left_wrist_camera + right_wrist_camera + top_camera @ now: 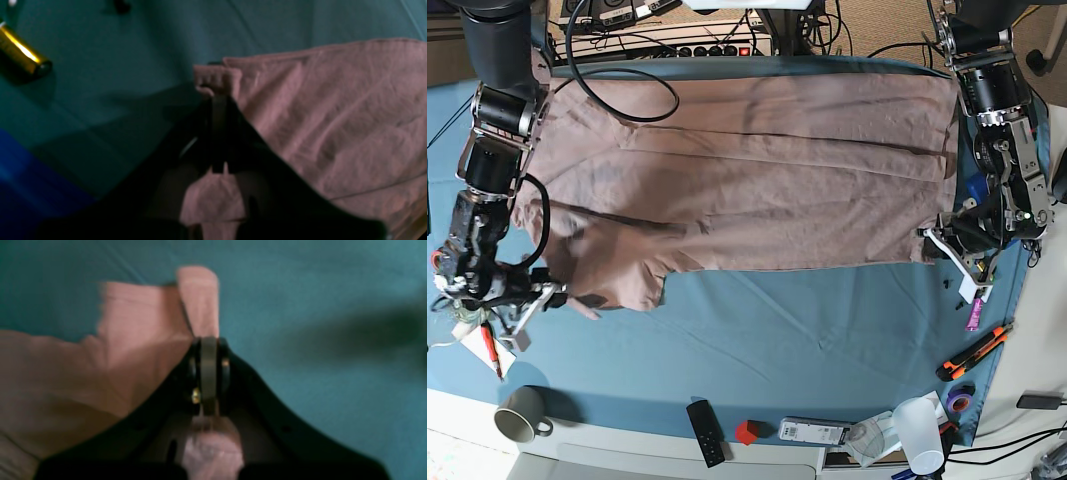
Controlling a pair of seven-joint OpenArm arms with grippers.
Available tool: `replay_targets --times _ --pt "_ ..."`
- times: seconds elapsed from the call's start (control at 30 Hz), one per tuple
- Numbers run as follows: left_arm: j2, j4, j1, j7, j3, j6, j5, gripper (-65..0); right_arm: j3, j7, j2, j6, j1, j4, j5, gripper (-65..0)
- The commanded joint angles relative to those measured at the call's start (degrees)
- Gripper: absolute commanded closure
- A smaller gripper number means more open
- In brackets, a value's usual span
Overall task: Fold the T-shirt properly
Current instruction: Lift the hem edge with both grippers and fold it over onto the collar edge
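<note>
1. Pinching fabric: L gripper (218, 100) pressed together on lower R corner of T-shirt (807, 200) in base view; a bit of cloth pokes out past the tips.
2. R gripper (209, 341) also closed w/ cloth btwn its tips, at the shirt's lower L part in base view; a narrow fold sticks out beyond them.
3. T-shirt lies across the teal cloth (757, 340) on the table, btwn both arms, mostly spread, w/ long creases running side to side.
4. Shirt's near edge runs fairly straight from L gripper twd the middle, then drops into a bunched, wrinkled section next to R gripper.
5. Mug (522, 413) near R arm's side, apart from shirt; orange-black cutter (975, 352) below L gripper in base view, also apart.
</note>
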Motion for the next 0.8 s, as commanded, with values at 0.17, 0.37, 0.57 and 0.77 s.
replay_targets --times 0.17,0.37,0.57,0.77 --pt "-3.78 3.30 -0.61 1.97 -0.11 -0.17 -2.67 0.0 11.43 -6.01 1.29 2.38 1.88 6.23 5.31 0.0" --pt "-6.10 8.17 3.54 1.88 -0.11 1.09 -2.64 0.0 13.44 -7.23 4.63 2.73 -0.24 6.47 7.82 0.0" --pt "-6.19 13.25 8.39 1.88 -0.11 1.07 -3.45 0.0 13.49 -7.23 6.58 2.71 -4.07 6.99 12.83 0.0" --pt "-6.19 18.36 12.79 1.44 -0.22 1.05 -3.48 0.0 13.51 -7.23 6.62 2.71 -10.21 13.75 14.51 0.0"
